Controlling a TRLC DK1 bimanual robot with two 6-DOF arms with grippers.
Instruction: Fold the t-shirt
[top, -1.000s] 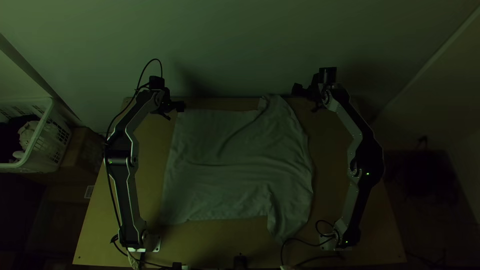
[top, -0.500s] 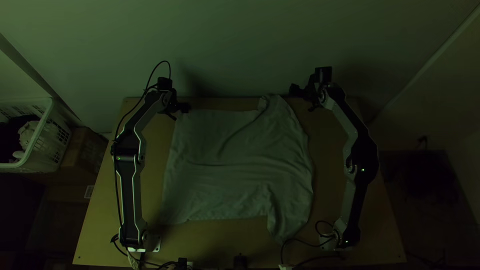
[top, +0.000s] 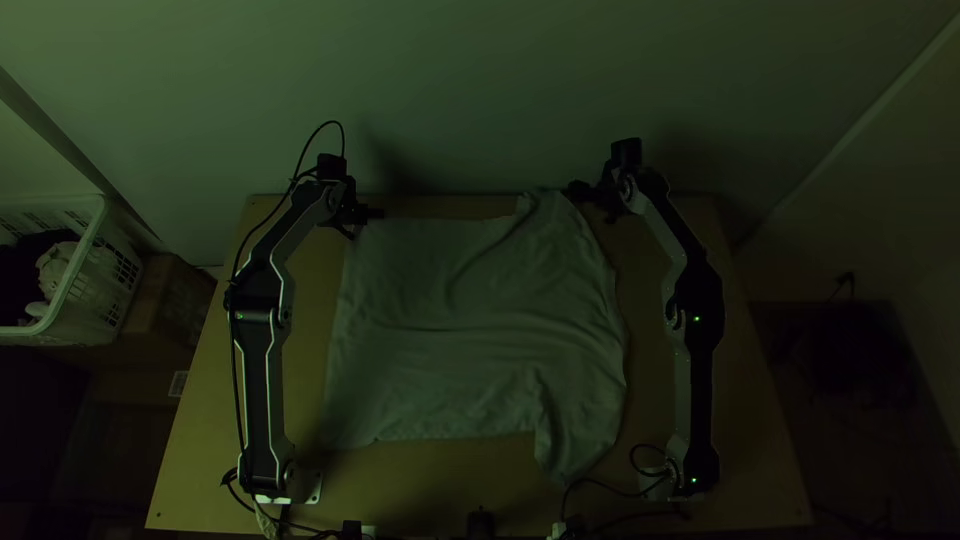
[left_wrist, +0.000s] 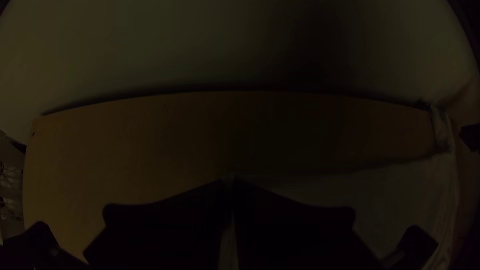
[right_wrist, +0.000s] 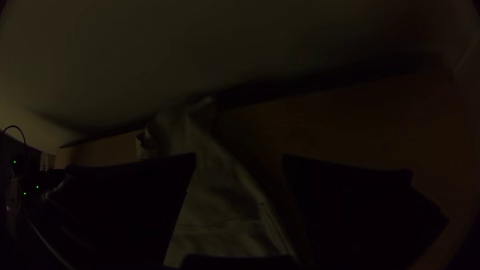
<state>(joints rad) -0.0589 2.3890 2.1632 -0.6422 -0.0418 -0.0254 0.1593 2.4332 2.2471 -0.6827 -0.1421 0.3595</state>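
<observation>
The table (top: 420, 475) is of light wood, with small dark screw dots at its near corners. The shirt (top: 470, 320) lies spread across its middle, softly wrinkled, one sleeve reaching the far edge and the other pointing to the near side. Toward the near edge stand the left base (top: 308, 487) and right base (top: 655, 486), with a black cable (top: 600, 481) curving between the right one and the shirt.

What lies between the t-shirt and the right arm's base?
A black cable, curving over the wooden tabletop between the t-shirt and the right arm's base, as the top view shows.
</observation>
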